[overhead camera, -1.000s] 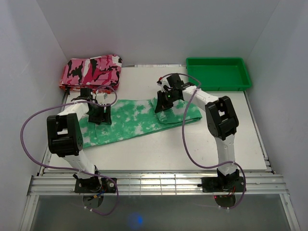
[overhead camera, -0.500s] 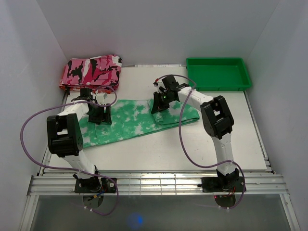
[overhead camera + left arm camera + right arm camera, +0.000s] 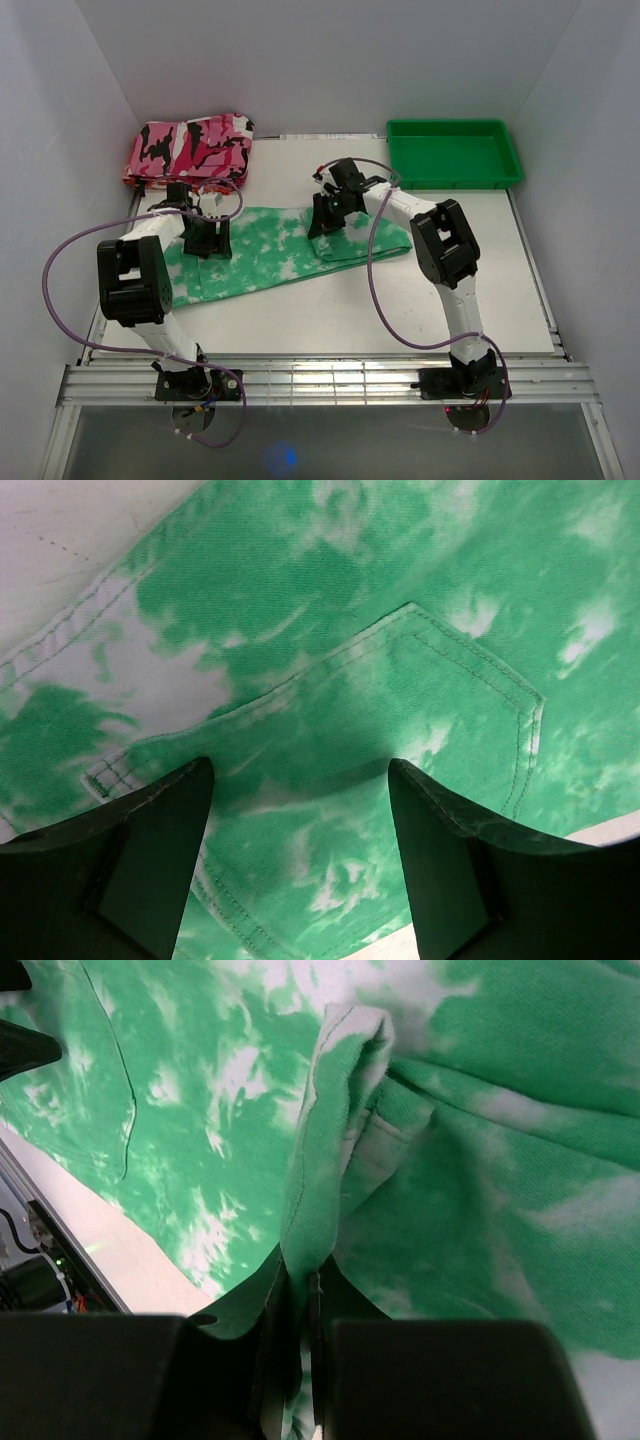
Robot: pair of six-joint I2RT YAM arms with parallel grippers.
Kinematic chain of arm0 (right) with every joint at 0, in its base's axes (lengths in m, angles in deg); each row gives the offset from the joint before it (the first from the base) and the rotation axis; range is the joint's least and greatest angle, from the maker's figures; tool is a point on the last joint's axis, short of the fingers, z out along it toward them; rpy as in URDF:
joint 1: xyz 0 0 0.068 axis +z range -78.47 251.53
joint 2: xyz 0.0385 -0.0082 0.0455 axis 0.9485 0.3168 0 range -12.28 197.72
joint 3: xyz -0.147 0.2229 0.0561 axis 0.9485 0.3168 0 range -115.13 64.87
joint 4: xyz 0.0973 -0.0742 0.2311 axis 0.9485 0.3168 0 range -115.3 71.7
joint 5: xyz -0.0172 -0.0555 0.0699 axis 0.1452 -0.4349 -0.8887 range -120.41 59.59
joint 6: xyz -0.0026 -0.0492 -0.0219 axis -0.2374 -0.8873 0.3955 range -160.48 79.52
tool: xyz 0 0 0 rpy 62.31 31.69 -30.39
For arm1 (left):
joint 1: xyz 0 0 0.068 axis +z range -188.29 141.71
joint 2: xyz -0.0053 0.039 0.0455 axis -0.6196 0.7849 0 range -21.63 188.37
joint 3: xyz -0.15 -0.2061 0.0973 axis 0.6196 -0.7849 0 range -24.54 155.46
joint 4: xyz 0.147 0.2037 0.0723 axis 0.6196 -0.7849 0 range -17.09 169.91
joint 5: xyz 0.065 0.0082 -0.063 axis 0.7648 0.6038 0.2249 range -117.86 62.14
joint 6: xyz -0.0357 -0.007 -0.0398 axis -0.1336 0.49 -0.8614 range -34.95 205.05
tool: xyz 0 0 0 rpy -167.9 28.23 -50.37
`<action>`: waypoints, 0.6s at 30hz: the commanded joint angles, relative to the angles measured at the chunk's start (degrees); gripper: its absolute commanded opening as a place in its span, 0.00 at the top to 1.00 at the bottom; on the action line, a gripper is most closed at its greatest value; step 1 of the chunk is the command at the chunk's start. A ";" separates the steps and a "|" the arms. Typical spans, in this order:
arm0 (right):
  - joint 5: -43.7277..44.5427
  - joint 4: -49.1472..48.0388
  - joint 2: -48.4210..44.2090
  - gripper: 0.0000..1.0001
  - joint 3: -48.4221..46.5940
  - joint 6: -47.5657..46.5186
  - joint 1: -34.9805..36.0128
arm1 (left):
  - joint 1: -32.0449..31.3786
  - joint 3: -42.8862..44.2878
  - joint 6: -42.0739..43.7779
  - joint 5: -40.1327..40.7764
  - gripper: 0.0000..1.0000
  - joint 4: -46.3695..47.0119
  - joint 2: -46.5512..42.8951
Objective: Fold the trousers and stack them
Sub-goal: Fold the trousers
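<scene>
The trousers (image 3: pixel 270 250), bright green with white tie-dye blotches, lie stretched across the middle of the table, their right end folded back over itself. My right gripper (image 3: pixel 322 222) is shut on a pinched hem of the trousers (image 3: pixel 330 1140), holding it above the cloth near the fold. My left gripper (image 3: pixel 208 242) hovers open just over the waist end, a back pocket (image 3: pixel 420 710) showing between its two fingers (image 3: pixel 150 860). Nothing lies between the left jaws.
A folded pink, black and white camouflage cloth (image 3: pixel 190 148) lies at the back left. A green plastic tray (image 3: pixel 455 152) sits at the back right. White walls close in the table on three sides; the arm bases stand at the near edge.
My right gripper has carried the pinched trouser end leftward over the cloth, lengthening the folded right part. The left arm has not moved.
</scene>
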 commanded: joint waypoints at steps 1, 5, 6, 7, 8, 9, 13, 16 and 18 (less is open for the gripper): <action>-2.07 -2.28 0.48 0.92 -2.55 1.92 1.07 | -0.07 -2.69 -1.14 -1.48 0.18 -2.68 1.13; -2.86 -3.16 0.92 0.52 -2.20 2.71 1.25 | -0.16 -2.61 -0.79 -1.31 0.17 -2.68 0.95; -3.13 -3.51 1.01 0.49 -2.54 2.62 1.25 | -0.16 -2.61 -0.70 -1.31 0.16 -2.68 0.86; -3.83 -3.77 0.92 0.45 -2.81 2.45 1.25 | -0.16 -2.61 -0.53 -1.40 0.16 -2.68 0.69; -4.44 -4.04 0.84 0.36 -3.25 2.27 1.25 | -0.16 -2.61 -0.44 -1.48 0.16 -2.77 0.34; -5.67 -4.48 0.49 0.32 -4.03 1.83 1.25 | -0.16 -2.61 0.08 -2.01 0.16 -3.03 0.08; -9.45 -4.48 -2.41 0.26 -5.18 -1.42 0.20 | 0.02 -1.99 1.31 -4.55 0.16 -3.65 -2.73; -14.54 -3.78 -6.71 0.28 -3.96 -6.32 -3.23 | -0.07 -0.59 2.46 -8.58 0.15 -3.82 -6.51; -17.61 -2.99 -10.05 0.29 -2.38 -9.06 -7.69 | -0.07 0.64 2.55 -11.58 0.14 -4.26 -8.35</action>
